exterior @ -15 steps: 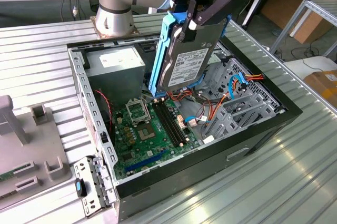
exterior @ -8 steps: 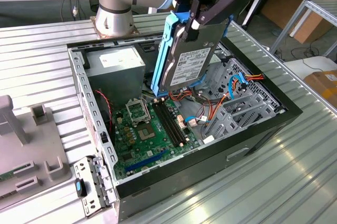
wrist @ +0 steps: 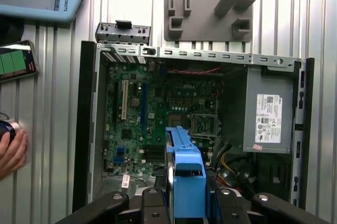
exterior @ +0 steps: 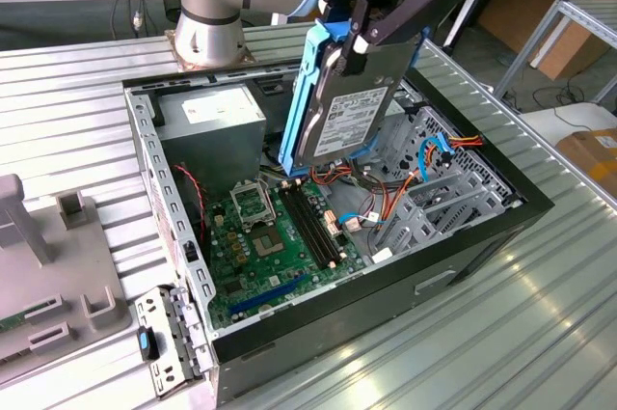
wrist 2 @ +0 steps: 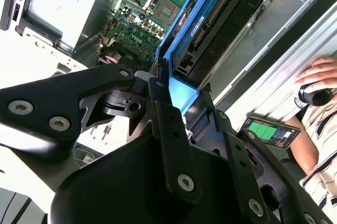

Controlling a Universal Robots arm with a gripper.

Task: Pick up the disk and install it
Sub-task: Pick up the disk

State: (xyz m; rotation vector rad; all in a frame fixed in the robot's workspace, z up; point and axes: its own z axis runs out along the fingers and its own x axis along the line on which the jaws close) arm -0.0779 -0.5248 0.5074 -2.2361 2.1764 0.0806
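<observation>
The grey arm (exterior: 207, 5) rises from its base and bends forward, wrist pointed downward; the gripper (exterior: 364, 41) hangs in the air, its black jaws clamped from both sides on the disk (exterior: 352, 111), gripping its upper end.

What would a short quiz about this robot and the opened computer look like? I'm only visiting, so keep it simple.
1. True or false: the gripper holds the disk above the open computer case.
2. Multiple choice: the disk's carrier frame is A) red, B) blue, C) yellow.
3. Short answer: is the disk lying flat or standing on edge?

Key: 1. True. 2. B. 3. On edge, slightly tilted; not yet installed.
</observation>
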